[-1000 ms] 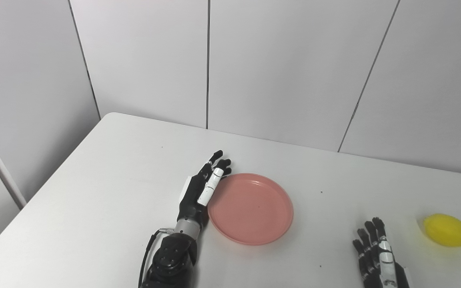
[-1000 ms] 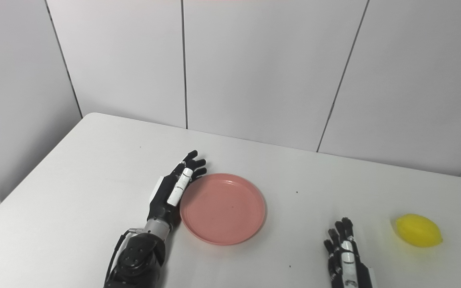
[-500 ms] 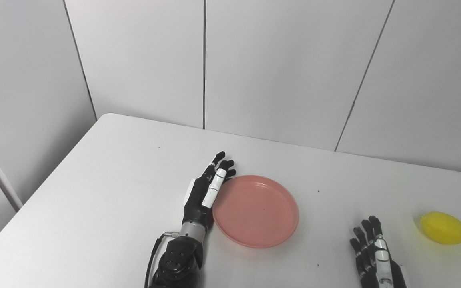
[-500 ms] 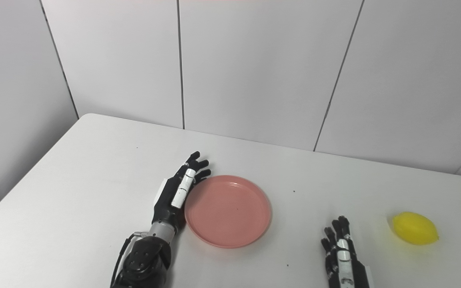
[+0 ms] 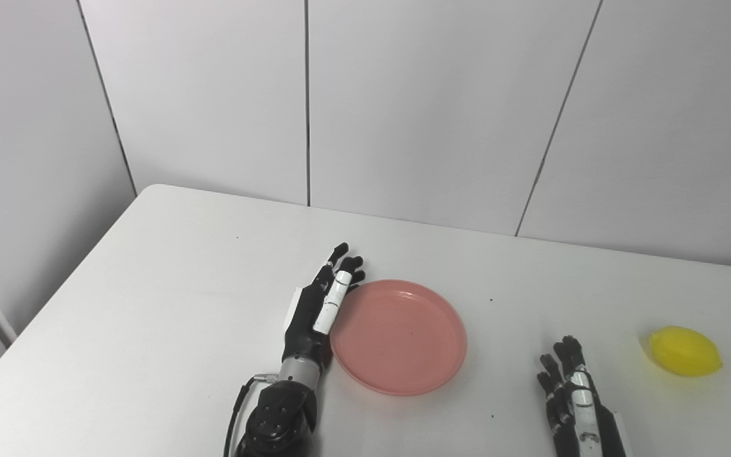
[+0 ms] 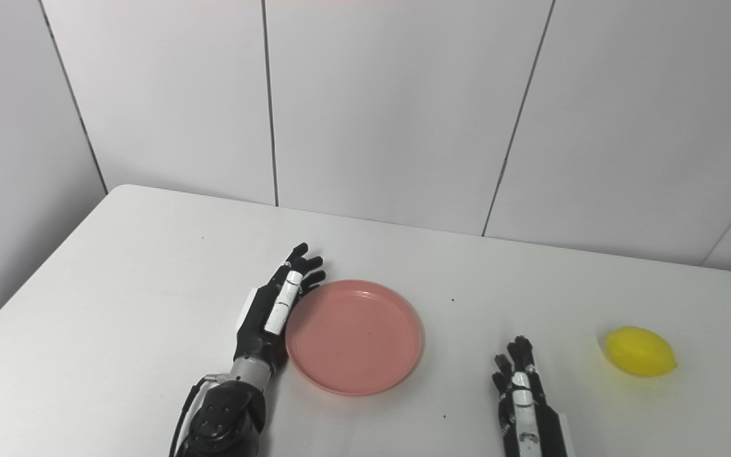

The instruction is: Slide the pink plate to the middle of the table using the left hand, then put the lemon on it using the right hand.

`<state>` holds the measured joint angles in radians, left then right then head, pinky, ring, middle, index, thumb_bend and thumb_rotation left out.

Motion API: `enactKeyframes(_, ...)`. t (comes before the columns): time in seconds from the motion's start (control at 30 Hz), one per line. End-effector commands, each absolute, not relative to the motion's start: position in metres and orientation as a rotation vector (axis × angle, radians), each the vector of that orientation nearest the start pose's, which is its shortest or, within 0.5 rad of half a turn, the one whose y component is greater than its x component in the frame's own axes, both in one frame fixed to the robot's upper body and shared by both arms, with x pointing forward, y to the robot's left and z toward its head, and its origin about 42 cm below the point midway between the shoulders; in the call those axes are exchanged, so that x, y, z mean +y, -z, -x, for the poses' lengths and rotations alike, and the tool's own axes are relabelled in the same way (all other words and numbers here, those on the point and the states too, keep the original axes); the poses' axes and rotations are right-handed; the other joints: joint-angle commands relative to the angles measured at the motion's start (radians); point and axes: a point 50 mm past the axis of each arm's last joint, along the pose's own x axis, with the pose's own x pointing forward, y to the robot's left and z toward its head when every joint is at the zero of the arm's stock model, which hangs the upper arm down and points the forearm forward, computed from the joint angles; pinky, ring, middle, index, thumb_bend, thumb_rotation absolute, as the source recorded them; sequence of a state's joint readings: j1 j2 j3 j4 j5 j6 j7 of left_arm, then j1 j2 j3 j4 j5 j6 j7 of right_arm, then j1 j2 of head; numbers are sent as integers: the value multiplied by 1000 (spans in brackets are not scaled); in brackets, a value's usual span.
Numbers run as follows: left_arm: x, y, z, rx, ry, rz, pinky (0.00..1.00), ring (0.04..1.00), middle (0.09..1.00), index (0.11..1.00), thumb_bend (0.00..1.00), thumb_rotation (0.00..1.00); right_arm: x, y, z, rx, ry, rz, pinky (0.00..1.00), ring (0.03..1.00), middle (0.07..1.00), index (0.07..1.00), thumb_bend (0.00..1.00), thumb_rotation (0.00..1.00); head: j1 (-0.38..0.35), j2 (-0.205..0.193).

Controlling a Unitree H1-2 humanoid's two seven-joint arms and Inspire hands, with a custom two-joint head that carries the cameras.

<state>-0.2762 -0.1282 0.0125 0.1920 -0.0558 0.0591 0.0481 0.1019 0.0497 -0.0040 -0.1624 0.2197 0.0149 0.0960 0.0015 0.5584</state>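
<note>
The pink plate (image 5: 398, 336) lies flat near the middle of the white table (image 5: 169, 298), with nothing on it. My left hand (image 5: 318, 308) stands on edge against the plate's left rim, fingers stretched out and apart, holding nothing. The yellow lemon (image 5: 684, 351) rests on the table at the far right. My right hand (image 5: 572, 397) is low at the front, left of the lemon and right of the plate, fingers extended, touching neither.
Grey wall panels (image 5: 429, 108) rise behind the table's far edge. The table's left edge runs diagonally at the left (image 5: 54, 292). Bare tabletop lies between the plate and the lemon.
The camera has turned right, shifting the whole scene left. The left hand and plate have moved slightly right on the table. The right hand has crept a little left.
</note>
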Motion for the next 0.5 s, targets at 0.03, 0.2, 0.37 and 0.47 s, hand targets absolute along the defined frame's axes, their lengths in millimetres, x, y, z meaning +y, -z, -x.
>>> enactKeyframes(0.03,138,-108,-361,88,57,190,887,855,878,920,690,815,-193,-110,-249,-44,-66,-272,1000,974,996,982,722,822,0,2)
enactKeyframes(0.2,136,-108,-361,89,53,198,865,846,873,912,680,793,-193,-109,-249,-38,-64,-275,1000,977,1000,982,732,816,-6,2)
enactKeyframes(0.37,135,-106,-360,100,45,203,852,838,859,905,680,780,-193,-111,-248,-30,-56,-275,1000,967,989,974,742,803,-24,7)
enactKeyframes(0.47,135,-104,-360,105,37,203,844,828,850,902,681,772,-193,-112,-248,-29,-53,-276,1000,959,982,971,744,790,-40,11)
